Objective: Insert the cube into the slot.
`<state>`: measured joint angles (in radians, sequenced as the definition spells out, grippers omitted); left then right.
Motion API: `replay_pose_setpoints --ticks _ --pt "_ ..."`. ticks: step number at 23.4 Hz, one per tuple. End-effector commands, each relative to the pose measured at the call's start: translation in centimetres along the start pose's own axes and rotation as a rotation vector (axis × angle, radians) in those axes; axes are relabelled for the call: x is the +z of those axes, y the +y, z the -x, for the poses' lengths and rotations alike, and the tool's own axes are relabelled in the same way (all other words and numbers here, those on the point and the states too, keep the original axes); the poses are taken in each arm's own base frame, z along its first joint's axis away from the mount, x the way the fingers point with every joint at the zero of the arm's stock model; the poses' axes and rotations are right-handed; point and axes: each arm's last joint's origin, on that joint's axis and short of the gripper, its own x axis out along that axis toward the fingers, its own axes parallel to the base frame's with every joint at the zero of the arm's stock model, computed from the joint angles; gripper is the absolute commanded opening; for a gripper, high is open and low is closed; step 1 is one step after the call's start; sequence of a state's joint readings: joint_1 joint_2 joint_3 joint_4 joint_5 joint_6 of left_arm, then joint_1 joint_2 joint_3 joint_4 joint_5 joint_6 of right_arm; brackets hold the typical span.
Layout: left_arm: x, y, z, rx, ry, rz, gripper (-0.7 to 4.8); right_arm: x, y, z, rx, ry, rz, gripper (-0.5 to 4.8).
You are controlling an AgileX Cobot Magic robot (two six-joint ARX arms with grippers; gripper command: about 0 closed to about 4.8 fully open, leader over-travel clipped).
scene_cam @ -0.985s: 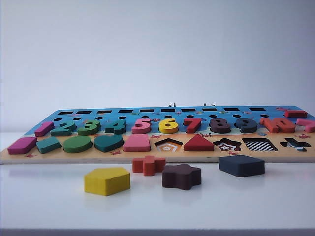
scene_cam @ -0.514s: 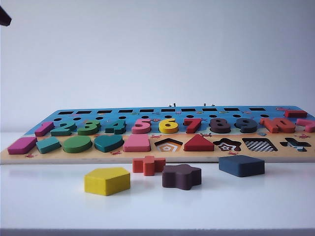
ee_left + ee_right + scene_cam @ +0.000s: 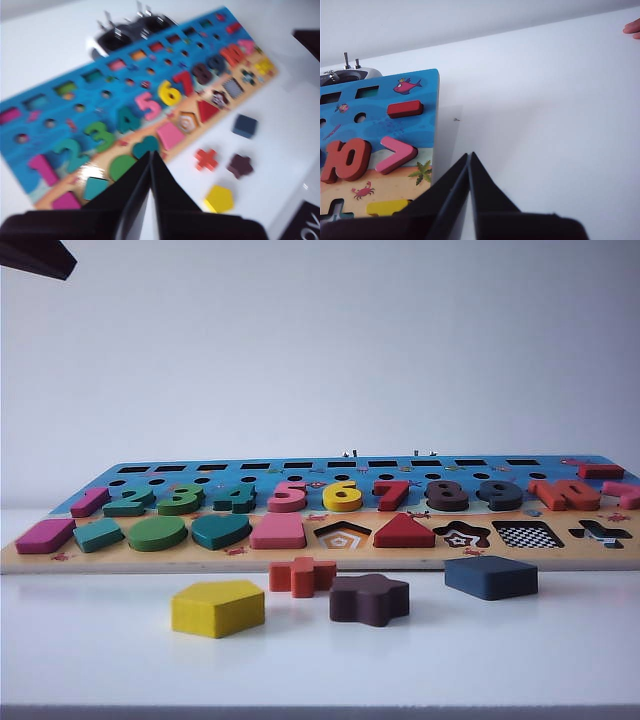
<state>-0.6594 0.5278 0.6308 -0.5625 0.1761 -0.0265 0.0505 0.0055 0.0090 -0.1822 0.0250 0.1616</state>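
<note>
The step in hand looks like the approach: the cube (image 3: 490, 577) lies flat on the white table (image 3: 100, 650), untouched, just in front of the puzzle board (image 3: 330, 562), at about 4 o'clock in the exterior view. The slot (image 3: 527, 536), with its checkerboard base, sits empty just behind the cube, at roughly 1 o'clock from it.

The left gripper (image 3: 151, 156) hangs high above the board's left half, fingers pressed together and holding nothing. The right gripper (image 3: 469, 156) hovers off the board's right edge, also closed and empty.

Next, a gripper must open, descend over the cube and clamp its sides.

Count: four loose blocks on the table, namely one cube, one yellow pentagon (image 3: 217, 607), one red cross (image 3: 301, 576), one brown star block (image 3: 369, 599); one board; two grippers
</note>
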Motion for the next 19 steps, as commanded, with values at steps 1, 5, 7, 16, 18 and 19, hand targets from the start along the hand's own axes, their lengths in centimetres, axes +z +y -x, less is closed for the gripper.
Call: replay_pose_setpoints --ticks 1,5,7,16,18,19 --pt "0.1 -0.3 -0.2 -0.054 0.016 -0.006 0.07 -0.3 0.0 0.0 0.002 0.032 -0.007 0.01" --pt "-0.1 -0.5 -0.8 -0.146 0.056 0.001 0.07 -0.3 0.0 0.0 0.009 0.033 -0.035 0.21" --pt "-0.1 -0.5 -0.9 -0.149 0.063 0.002 0.07 -0.3 0.0 0.0 0.019 0.033 -0.069 0.32" --pt "-0.2 -0.5 -1.0 -0.153 0.071 0.004 0.07 2.9 0.5 1.2 0.045 -0.062 -0.146 0.88" --pt "-0.3 -0.5 -0.8 -0.153 0.065 0.003 0.07 4.2 0.7 1.8 0.055 -0.104 -0.152 0.95" --pt "-0.4 -0.6 -0.7 -0.153 0.066 0.003 0.07 4.8 0.8 2.1 0.059 -0.122 -0.152 0.95"
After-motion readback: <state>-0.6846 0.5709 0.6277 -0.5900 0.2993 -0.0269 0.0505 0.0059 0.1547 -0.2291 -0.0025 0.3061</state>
